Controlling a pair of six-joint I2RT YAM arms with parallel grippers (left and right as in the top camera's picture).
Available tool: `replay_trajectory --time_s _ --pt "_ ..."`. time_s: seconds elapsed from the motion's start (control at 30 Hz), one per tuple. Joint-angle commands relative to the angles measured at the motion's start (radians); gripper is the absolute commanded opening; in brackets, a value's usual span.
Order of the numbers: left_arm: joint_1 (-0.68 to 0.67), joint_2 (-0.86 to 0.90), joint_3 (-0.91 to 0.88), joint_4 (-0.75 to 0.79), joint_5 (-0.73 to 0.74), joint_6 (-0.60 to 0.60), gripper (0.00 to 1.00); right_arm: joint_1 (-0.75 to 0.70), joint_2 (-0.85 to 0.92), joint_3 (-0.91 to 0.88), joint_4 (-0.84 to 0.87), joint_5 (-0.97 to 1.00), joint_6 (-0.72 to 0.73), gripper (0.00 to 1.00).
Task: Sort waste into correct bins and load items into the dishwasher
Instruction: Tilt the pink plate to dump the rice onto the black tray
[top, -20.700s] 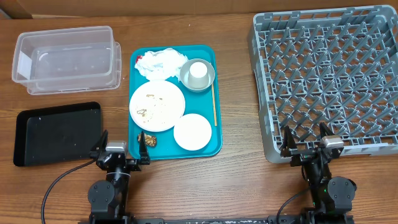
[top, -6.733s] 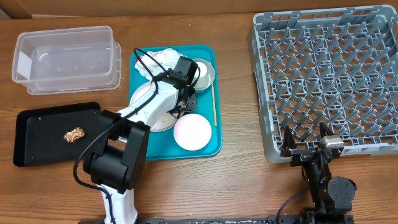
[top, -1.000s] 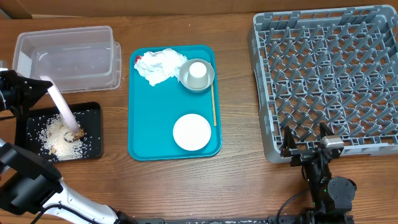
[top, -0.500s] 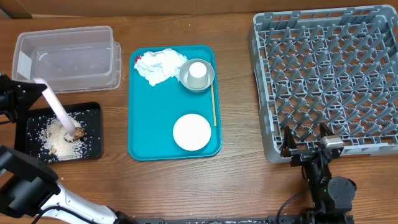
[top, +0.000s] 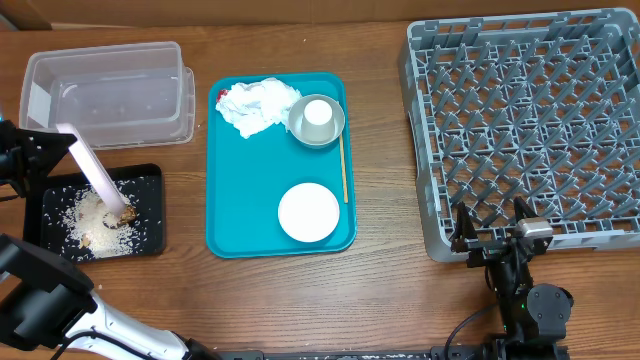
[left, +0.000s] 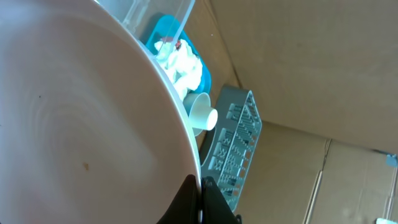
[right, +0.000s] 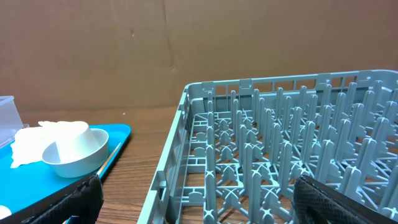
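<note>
Jaws of left gripper (left: 200, 190) pinch large plate (left: 81, 124), tilted over black tray (top: 150, 236).

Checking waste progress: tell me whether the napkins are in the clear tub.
No, the napkins lie on the teal tray, beside the bowl; the tub holds none.

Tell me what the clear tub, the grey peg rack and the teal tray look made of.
Clear rectangular tub: probably plastic, glossy; its walls are see-through with soft highlights.
Large square grey dish rack: moulded plastic by the look, matt; thin upright pegs in a grid.
Teal rectangular tray: likely plastic, smooth, uniform colour, rounded raised rim.
</note>
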Motion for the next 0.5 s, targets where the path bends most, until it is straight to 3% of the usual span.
replay_trajectory --time_s 0.0,0.37,0.47 --pt "0.005 -0.006 0.005 -0.003 0.049 0.035 0.04 -0.003 -0.010 -0.010 0.005 0.008 -0.007 1.00" --pt "-0.037 -0.027 -0.021 -0.004 0.089 0.067 0.04 -0.003 -0.010 -0.010 0.005 0.008 -0.007 1.00" --pt "-0.047 -0.027 -0.021 0.041 0.021 0.036 0.04 -0.003 -0.010 -0.010 0.005 0.008 -0.007 1.00"
